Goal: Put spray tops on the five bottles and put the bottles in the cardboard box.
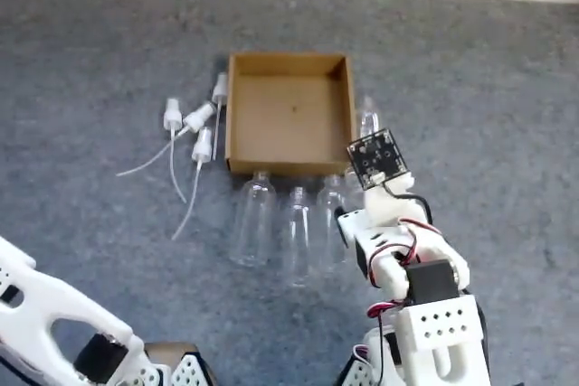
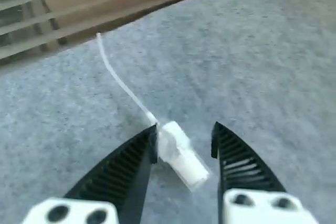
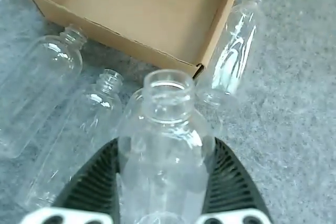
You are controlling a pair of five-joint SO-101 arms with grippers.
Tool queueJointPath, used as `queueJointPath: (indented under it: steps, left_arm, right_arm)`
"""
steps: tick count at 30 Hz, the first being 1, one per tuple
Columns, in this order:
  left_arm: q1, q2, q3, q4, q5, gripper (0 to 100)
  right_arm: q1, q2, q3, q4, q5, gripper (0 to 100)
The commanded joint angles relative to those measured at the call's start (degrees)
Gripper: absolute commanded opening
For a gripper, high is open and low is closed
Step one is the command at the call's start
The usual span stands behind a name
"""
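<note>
The right claw is closed on a clear plastic bottle, with its jaws pressed against both sides of the body. The bottle's open, uncapped neck is pointed towards the cardboard box. Whether this bottle is lifted off the table cannot be told.

The box is set open side up near the middle of the table, closer to the far edge than to the near one. The gripped bottle is seen just off the box's near right corner. On its left a second bottle and a third bottle are laid on their sides, with their necks turned to the box's near wall. The third bottle's neck is almost against that wall. A fourth bottle is laid just beside the box's right wall.

Four spray tops are gathered along the box's left wall:
- The far spray top is right against the wall.
- The middle spray top and the outer spray top are found a little further towards the left edge.
- The near spray top is placed by the near left corner.

Their thin tubes are trailed towards the near left of the table.

The left claw is held open over the table. A fifth spray top is seen between the jaws, close to one jaw and apart from the other. Its tube is stretched away from the claw.
</note>
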Motion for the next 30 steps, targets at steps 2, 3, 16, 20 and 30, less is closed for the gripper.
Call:
queueJointPath:
  steps: [2,3,16,20,30]
  left_arm:
    - [-1.71,-1.10,3.56,-5.80,-0.88,15]
    - [-1.80,-1.10,4.88,-6.77,-2.37,15]
    - [-0.31,-1.54,9.63,0.70,-5.80,15]
    - [-0.04,-1.71,7.16,11.52,-5.71,15]
    - [0.66,-0.75,-7.69,26.11,-5.54,6]
  right_arm:
    - [0.57,-1.45,-3.47,0.13,0.53,0.5]
    - [0.57,-1.45,-3.47,0.13,0.53,0.5]
    - [0.48,-1.54,-3.47,0.22,0.53,0.5]
    - [0.48,-1.54,-3.47,0.22,0.53,0.5]
    - [0.40,-1.54,-3.38,0.22,0.53,0.5]
